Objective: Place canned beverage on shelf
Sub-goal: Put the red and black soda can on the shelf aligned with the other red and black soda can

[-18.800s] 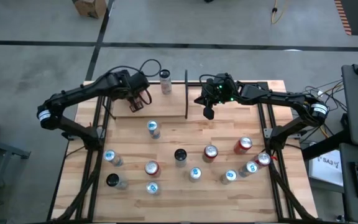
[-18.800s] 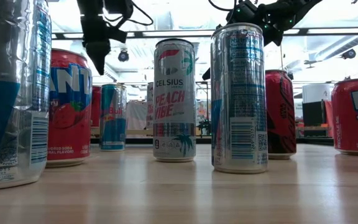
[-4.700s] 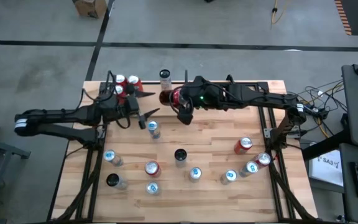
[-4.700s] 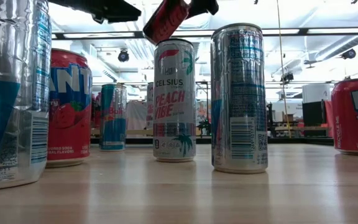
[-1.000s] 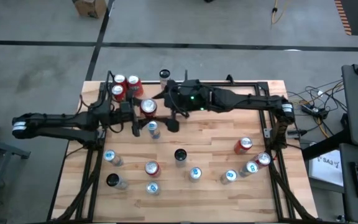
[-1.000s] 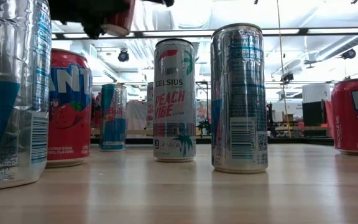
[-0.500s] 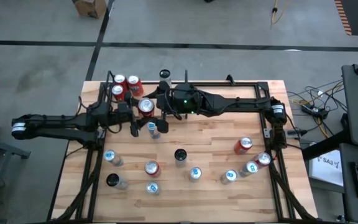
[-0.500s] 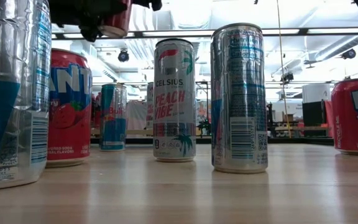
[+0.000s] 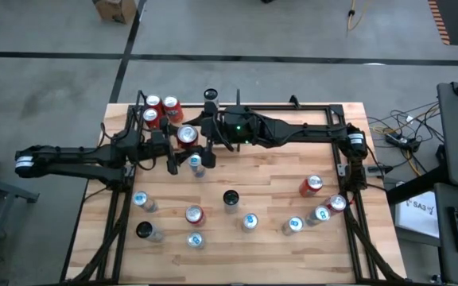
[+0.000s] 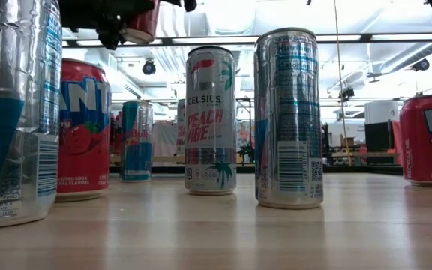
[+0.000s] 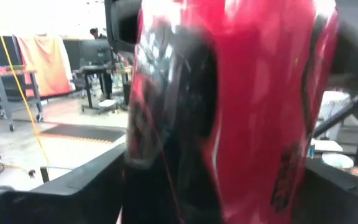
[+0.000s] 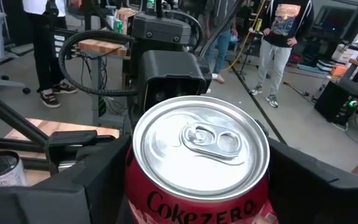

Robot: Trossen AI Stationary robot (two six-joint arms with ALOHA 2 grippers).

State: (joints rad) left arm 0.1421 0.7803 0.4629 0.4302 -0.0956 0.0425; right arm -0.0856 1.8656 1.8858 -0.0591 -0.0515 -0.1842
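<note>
Over the far left part of the light wooden tabletop (image 9: 277,167), a red Coke Zero can with a shiny silver top (image 9: 187,135) hung in the air. It was about upright, top facing up. From low down by the tabletop I could see it (image 10: 137,22) high above the other cans.

Two dark robot arms met at that can. The left arm (image 9: 78,155) reached in from the left side. The right arm (image 9: 293,131) stretched across from the right side. The left jaws stood close on both sides of the can's red wall (image 11: 241,106). The right jaws also stood close on both sides of it (image 12: 201,149). I could not tell which jaws were really gripping it.

The can was near the narrow shelf of thin black metal with a pale wood floor (image 9: 189,107), but not on it. Three red cans (image 9: 159,107) stood on the shelf's left end. Many more cans, silver, blue and red (image 9: 249,221), stood spread over the near tabletop. Some people (image 12: 278,37) stood in the room behind.
</note>
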